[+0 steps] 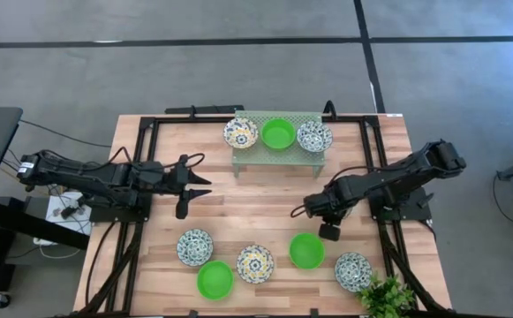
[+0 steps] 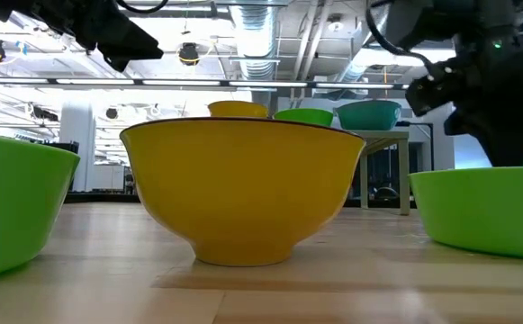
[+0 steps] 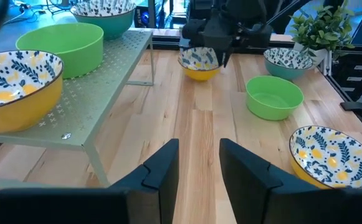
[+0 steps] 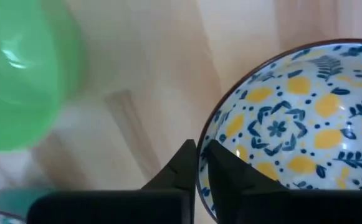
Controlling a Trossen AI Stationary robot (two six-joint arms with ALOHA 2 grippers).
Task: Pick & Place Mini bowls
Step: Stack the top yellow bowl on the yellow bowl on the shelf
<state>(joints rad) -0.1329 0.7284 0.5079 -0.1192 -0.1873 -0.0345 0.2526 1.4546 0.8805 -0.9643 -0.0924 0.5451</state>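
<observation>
Three mini bowls sit on the green rack (image 1: 278,152) at the table's far side: a patterned one (image 1: 240,133), a plain green one (image 1: 278,133) and a patterned one (image 1: 314,137). Several more stand along the near edge, among them a patterned bowl (image 1: 194,246), a green bowl (image 1: 215,279) and a green bowl (image 1: 307,250). My right gripper (image 4: 200,149) is right of centre, shut on a yellow-and-blue patterned mini bowl (image 3: 199,62) that the arm hides in the high view. My left gripper (image 3: 199,165) hovers open, left of centre. My right gripper pinches the patterned bowl's rim (image 4: 207,127), one finger (image 4: 227,171) inside the bowl and the other (image 4: 181,165) outside its wall. The fingers come from above, pointing down. The bowl stays upright with its mouth up; whether it is off the table I cannot tell.
A leafy plant (image 1: 386,296) stands at the near right corner beside a patterned bowl (image 1: 352,270). Another patterned bowl (image 1: 255,263) fills the middle of the low view. Bare wood lies between the rack and the near row of bowls. Black frame rails run along the table's sides.
</observation>
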